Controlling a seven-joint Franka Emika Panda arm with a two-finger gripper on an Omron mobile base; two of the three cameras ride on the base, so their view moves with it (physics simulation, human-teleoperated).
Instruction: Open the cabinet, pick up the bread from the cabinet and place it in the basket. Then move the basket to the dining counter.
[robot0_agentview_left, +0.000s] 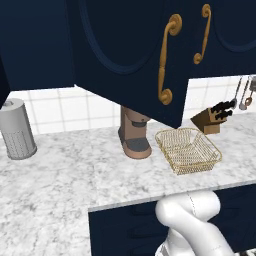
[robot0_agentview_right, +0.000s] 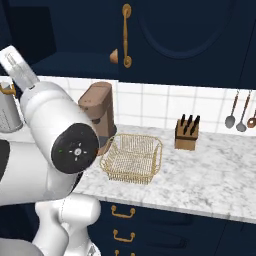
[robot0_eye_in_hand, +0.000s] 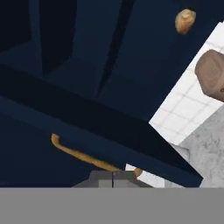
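One gold wire-mesh basket (robot0_agentview_left: 188, 150) sits on the white-grey marble counter (robot0_agentview_left: 65, 175) beneath the open navy cabinet (robot0_agentview_left: 125, 55); my jaws look together.

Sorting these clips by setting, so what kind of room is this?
Most likely a home kitchen: a white-grey marble counter below dark navy wall cabinets with curved brass handles, a brown coffee machine, a wooden knife block and utensils hanging on the tiled wall.
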